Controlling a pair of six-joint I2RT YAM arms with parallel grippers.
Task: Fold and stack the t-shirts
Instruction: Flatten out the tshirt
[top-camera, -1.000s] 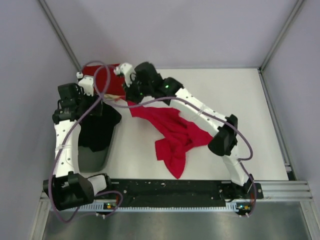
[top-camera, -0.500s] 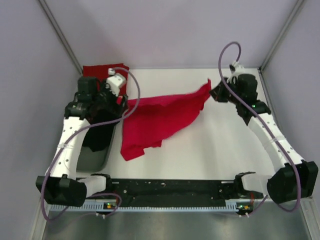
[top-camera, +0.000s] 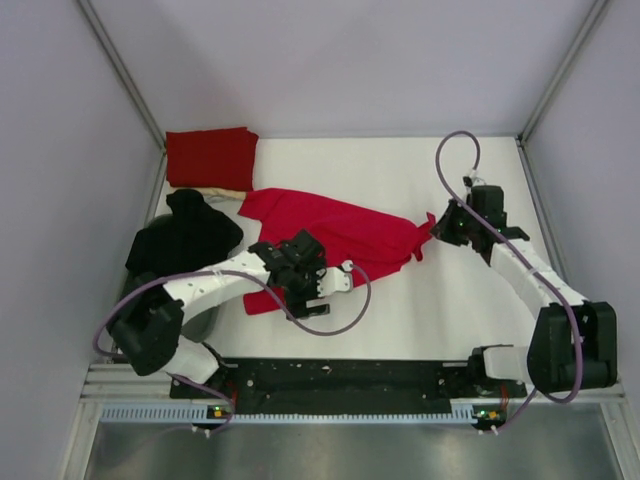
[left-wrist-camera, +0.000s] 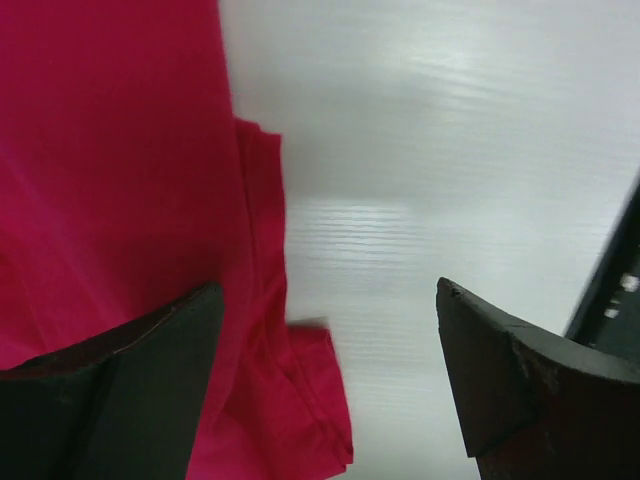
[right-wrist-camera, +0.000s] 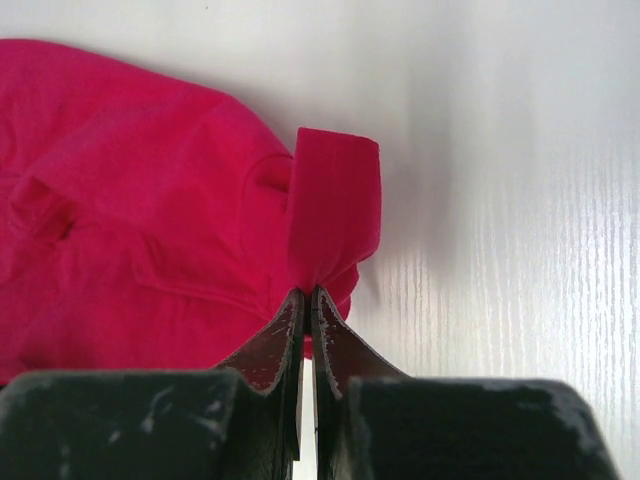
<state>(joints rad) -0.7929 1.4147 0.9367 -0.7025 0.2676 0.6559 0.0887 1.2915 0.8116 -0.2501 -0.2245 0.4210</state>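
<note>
A white worktop filled the overhead view, with grey walls around it. Across its middle lay a loose red t-shirt, crumpled and spread from left of centre toward the right. At the left edge sat a black bundle; what it was could not be told. In the far left corner lay a folded red t-shirt, a neat square, with a thin cream strip of cloth showing along its near side. The right pincer was closed tight on a small fold at the loose shirt's right end, the cloth pinched between its fingertips well above the worktop. The left pincer hung over the shirt's near left edge, its jaws wide apart and gripping nothing, with red cloth under one finger and bare worktop under the other
</note>
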